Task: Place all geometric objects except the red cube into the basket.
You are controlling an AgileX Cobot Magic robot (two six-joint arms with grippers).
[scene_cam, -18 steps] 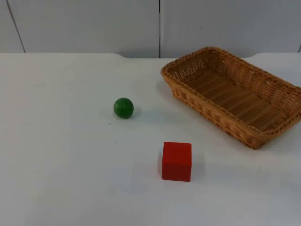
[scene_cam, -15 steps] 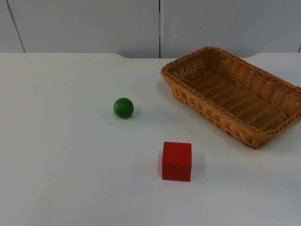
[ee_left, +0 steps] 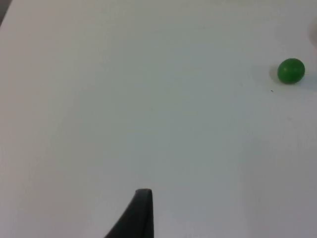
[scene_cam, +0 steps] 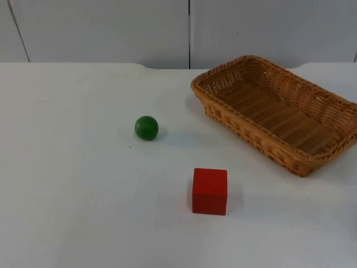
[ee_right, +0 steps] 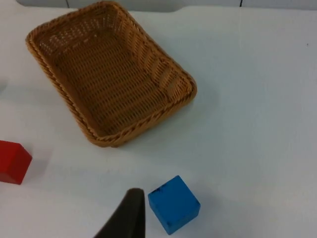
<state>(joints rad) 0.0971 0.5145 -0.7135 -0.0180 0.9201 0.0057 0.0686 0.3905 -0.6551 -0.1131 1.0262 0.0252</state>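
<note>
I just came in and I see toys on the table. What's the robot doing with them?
Nothing is being held right now. The green ball and the red cube sit on the white table, and the wicker basket has nothing in it. A blue cube lies on the table near the basket, close to the right gripper. The left gripper hangs over bare table, away from the ball. The ball and blue cube are not yet in the basket.

I'm seeing a small green ball (scene_cam: 146, 128) sitting on the table, well apart from the empty woven wicker basket (scene_cam: 312, 159). A blue cube (ee_right: 174, 204) is lying near the basket's short end, tilted askew.
</note>
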